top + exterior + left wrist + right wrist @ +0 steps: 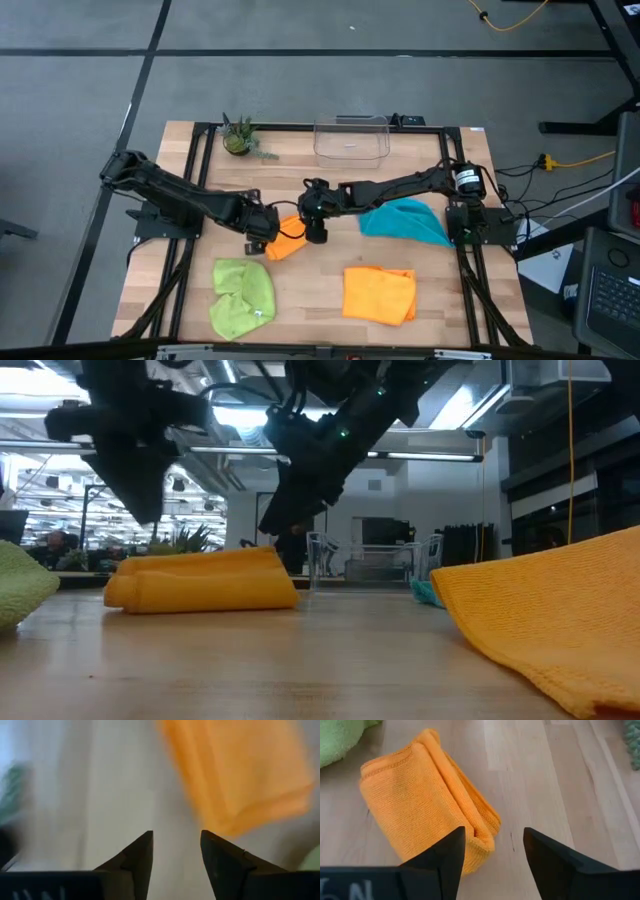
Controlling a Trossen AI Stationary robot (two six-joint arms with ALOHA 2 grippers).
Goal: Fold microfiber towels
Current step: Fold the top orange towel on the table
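Folded orange towel point(287, 243) on table between left tool point(262, 241) and right tool point(316, 235); both parted, empty.

We held both arms stretched inward toward the middle. Our left end effector point(266, 238) and right end effector point(316, 232) hung close together, fingers parted and empty.

Wooden table point(320, 270) with four towels point(379, 293), clear bin point(351, 139), small plant point(237, 138).

Two matte-black jointed arms on black base plates; right arm point(400, 186) carries a white-labelled cylindrical motor housing; dark wedge-shaped fingers point(445, 857) on each gripper.
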